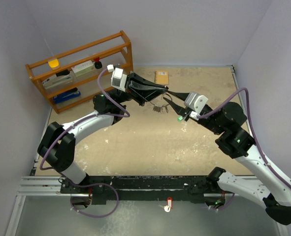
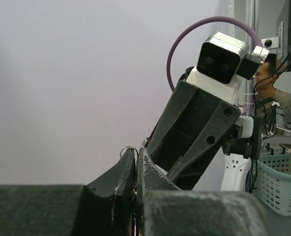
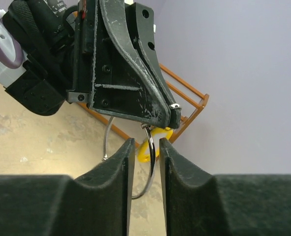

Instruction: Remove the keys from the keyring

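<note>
Left gripper (image 2: 136,156): clamped shut on the top of the keyring (image 3: 150,164). Only a sliver of wire shows above its fingertips.
Right gripper (image 3: 146,147): narrow but not closed. Its jaws straddle the ring's wire, and I see no contact.
Ring from the right gripper: dead ahead and between the fingers, hanging straight down from the left tip just above.
Long axis: the loop runs up and down and crosses the right jaws' gap at a slant.
Nearer arm: both are at the ring. The left holds it and the right is placed to pinch it.
Ring's look: thin bright silver wire, with its far side curving off to one side.
Keys (image 1: 160,109): a small dangling cluster under the two meeting tips, above the table, too tiny to tell apart.
Green spot (image 1: 179,118): by the right gripper; I cannot tell whether it is a key or a lamp.
</note>
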{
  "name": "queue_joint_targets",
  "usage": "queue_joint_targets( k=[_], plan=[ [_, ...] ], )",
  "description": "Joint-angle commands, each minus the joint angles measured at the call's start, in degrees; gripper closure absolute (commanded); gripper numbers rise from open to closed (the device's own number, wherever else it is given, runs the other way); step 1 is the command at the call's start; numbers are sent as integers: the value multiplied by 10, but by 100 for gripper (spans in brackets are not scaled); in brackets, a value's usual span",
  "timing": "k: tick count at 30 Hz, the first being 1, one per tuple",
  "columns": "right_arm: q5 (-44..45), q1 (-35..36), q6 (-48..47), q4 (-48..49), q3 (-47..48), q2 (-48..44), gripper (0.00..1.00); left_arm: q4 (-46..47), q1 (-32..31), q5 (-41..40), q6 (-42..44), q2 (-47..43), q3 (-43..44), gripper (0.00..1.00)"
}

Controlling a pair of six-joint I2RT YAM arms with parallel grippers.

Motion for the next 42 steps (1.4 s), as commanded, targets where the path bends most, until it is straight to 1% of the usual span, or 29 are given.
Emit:
queue_joint_targets(
  k=[1, 2, 3, 4, 8, 10, 13, 14, 15, 17, 18, 21, 22, 27, 29, 33, 34, 35, 36, 37, 38, 41, 42],
  plan=[
    [-2, 0, 11, 35, 22, 18, 77, 73, 2, -23, -30, 4, 28, 100],
    [-2, 0, 11, 36, 23, 24, 84, 75, 2, -23, -33, 4, 28, 100],
    [-1, 0, 11, 37, 24, 27, 94, 77, 3, -23, -34, 5, 29, 100],
    [1, 0, 11, 36, 24, 30, 100, 78, 2, -22, -36, 5, 29, 100],
    [20, 0, 10, 47, 19, 29, 100, 75, 2, -19, -35, 2, 27, 100],
    [31, 0, 8, 58, 11, 22, 100, 48, 3, -15, -21, -3, 24, 99],
    [44, 0, 6, 65, 5, 9, 100, 2, 2, -9, 7, -15, 19, 90],
    [47, 0, 3, 66, 3, 6, 100, -8, 3, -7, 16, -20, 16, 89],
    [51, 0, 1, 68, 2, 1, 100, -16, 2, -4, 24, -28, 12, 90],
    [54, 0, 1, 68, 1, -3, 100, -30, 2, -8, 41, -42, 5, 97],
    [51, 0, 0, 64, 3, -3, 100, -42, 3, -11, 52, -49, 3, 99],
    [43, 1, 2, 48, 14, 10, 100, -56, 2, -17, 64, -63, 5, 100],
    [40, 0, 3, 43, 17, 15, 95, -51, 2, -17, 62, -66, 6, 100],
    [32, 0, 9, 44, 19, 35, 88, -28, 2, -17, 40, -67, 11, 100],
    [29, 0, 11, 48, 19, 40, 78, -24, 2, -19, 37, -66, 10, 100],
    [25, 0, 14, 52, 19, 45, 70, -9, 3, -20, 27, -64, 10, 100],
    [25, 0, 13, 52, 19, 45, 71, -5, 2, -20, 24, -63, 10, 100],
    [25, 0, 13, 52, 19, 46, 75, -3, 2, -20, 22, -62, 11, 100],
    [25, 0, 14, 54, 19, 46, 81, -2, 2, -20, 21, -62, 11, 100],
    [27, 0, 16, 55, 19, 47, 94, -3, 2, -21, 21, -60, 10, 100],
    [30, 0, 17, 57, 21, 48, 100, -4, 2, -20, 21, -59, 9, 100],
    [43, 0, 20, 71, 16, 43, 100, -11, 2, -21, 25, -56, 1, 100],
    [53, 0, 22, 82, 12, 39, 100, -19, 3, -20, 32, -57, -3, 97]
  ],
)
